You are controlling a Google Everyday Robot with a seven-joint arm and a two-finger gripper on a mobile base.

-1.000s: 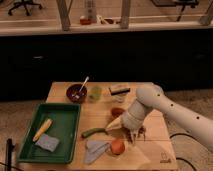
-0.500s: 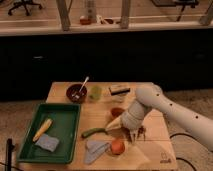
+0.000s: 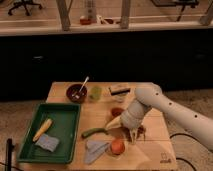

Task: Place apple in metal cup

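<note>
The apple, small and orange-red, sits low near the front edge of the wooden table, right beside a grey cloth. A thin grey edge hugs the apple's base. I cannot tell whether that is the metal cup's rim, and no metal cup shows apart from the apple. My gripper points down at the end of the white arm. It hangs just above and to the right of the apple, apart from it.
A long green vegetable lies left of the gripper. A small red dish, a yellow-green cup, a dark brown bowl with a spoon and a dark block stand further back. A green tray holding a yellow item and a sponge is at the left.
</note>
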